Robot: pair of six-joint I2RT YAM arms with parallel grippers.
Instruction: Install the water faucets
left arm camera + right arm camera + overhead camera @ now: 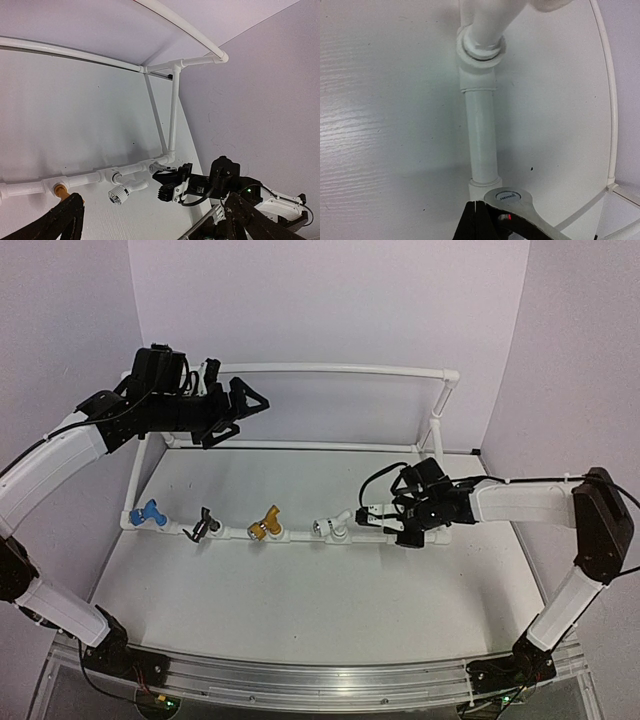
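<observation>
Four faucets sit along the front pipe of the white pipe frame [330,368]: blue [148,512], black [205,525], gold [266,525] and white [330,528]. The silver-grey faucet [371,512] is at the pipe's right end fitting, and my right gripper [382,516] is shut, empty, right beside it. In the right wrist view its silver handle [512,196] lies over my dark fingers [477,220], against the pipe [482,135]. The left wrist view shows it [155,167] at the fitting, beside the white faucet [120,194]. My left gripper [240,420] is open and empty, high above the frame's back left.
The frame's back rail and right upright [173,110] rise behind the front pipe. Lilac walls close in on the left, back and right. An aluminium rail [320,680] runs along the table's near edge.
</observation>
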